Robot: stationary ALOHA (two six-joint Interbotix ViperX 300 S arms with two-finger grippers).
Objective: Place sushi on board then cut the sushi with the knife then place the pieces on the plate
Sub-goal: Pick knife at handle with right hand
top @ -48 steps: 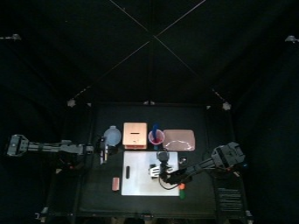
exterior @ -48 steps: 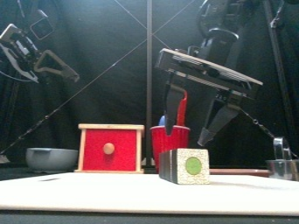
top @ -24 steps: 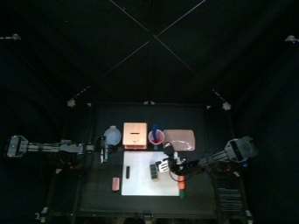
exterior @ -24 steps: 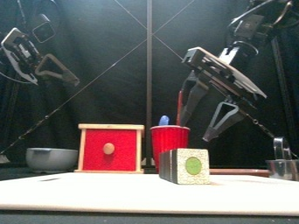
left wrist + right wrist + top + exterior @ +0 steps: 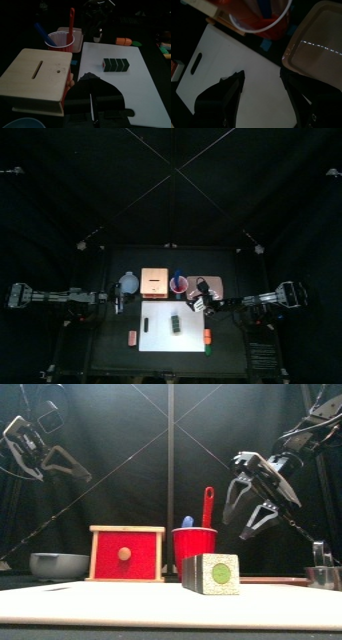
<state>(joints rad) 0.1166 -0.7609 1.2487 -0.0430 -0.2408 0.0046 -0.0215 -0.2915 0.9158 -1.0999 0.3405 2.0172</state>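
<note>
On the white board [image 5: 154, 318], the sushi roll [image 5: 213, 573] is left free.
The right gripper [image 5: 238, 530], jaws spread and empty, is drawn back toward the red cup [image 5: 195, 546]; knife pickup is expected.

The dark green sushi roll [image 5: 211, 574] lies whole on the white board [image 5: 190, 333]. The red knife [image 5: 209, 504] and blue knife [image 5: 187, 522] stand in the red cup [image 5: 195, 546]. The pink plate [image 5: 210, 284] sits behind the board.
</note>
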